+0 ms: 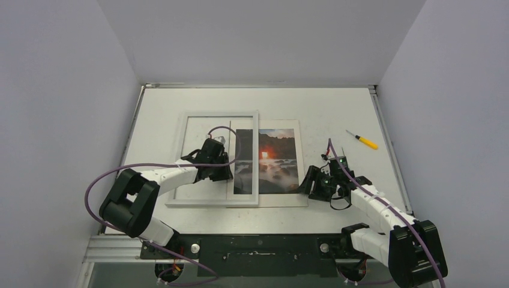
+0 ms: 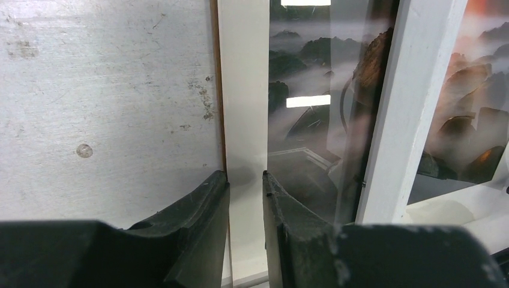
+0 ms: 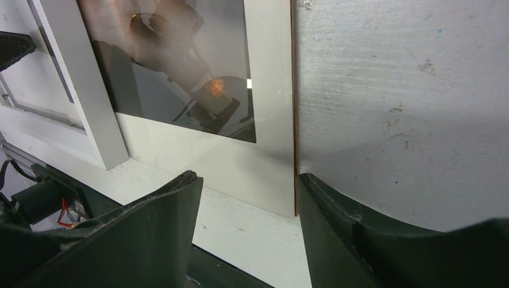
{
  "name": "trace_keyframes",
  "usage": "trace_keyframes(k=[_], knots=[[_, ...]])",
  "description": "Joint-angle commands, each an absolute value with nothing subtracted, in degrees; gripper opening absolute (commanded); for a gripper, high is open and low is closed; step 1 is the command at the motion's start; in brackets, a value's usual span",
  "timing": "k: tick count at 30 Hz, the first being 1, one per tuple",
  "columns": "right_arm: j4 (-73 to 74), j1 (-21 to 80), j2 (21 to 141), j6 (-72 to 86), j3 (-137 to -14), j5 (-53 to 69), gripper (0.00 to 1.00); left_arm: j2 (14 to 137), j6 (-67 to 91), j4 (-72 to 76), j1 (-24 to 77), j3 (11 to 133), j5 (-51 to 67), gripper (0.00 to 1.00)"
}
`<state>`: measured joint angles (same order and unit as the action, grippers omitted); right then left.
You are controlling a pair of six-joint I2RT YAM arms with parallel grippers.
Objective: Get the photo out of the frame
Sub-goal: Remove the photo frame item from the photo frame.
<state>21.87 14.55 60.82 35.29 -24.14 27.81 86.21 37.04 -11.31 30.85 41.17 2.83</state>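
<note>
The white frame (image 1: pixel 180 159) lies flat at mid-table. The sunset photo (image 1: pixel 278 157), with a white margin on a brown-edged board, lies to its right, its left part under the frame's right bar (image 2: pixel 408 108). My left gripper (image 1: pixel 223 174) stands inside the frame's opening at the photo's left edge. In the left wrist view its jaws (image 2: pixel 245 175) are narrowly parted over the white margin (image 2: pixel 243 108), clamping nothing. My right gripper (image 1: pixel 312 183) is open at the board's near right corner. In the right wrist view (image 3: pixel 247 180) one finger (image 3: pixel 324 198) touches the brown edge.
A yellow-handled screwdriver (image 1: pixel 365 141) lies on the table at the right rear. Grey walls close in the table on the left, back and right. The black mounting rail (image 1: pixel 258 246) runs along the near edge.
</note>
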Motion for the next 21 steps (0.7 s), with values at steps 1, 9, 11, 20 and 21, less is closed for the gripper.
trace_keyframes(k=[1,9,11,20,21], knots=[[20.6,14.3,59.3,35.2,-25.1,29.1,0.59,84.0,37.8,-7.8,30.5,42.1,6.0,0.24],[19.7,14.3,59.6,35.5,-24.5,30.2,0.57,82.4,38.1,-7.5,29.6,41.8,7.3,0.22],[20.5,14.4,59.5,35.2,-24.7,28.8,0.61,82.5,38.1,-7.4,29.4,41.7,7.6,0.22],[22.8,14.3,59.1,33.6,-25.7,23.5,0.81,83.4,38.1,-7.2,29.3,41.4,7.2,0.22],[22.1,14.3,59.7,33.6,-25.3,23.7,0.81,83.7,38.0,-7.3,29.3,41.5,7.1,0.22]])
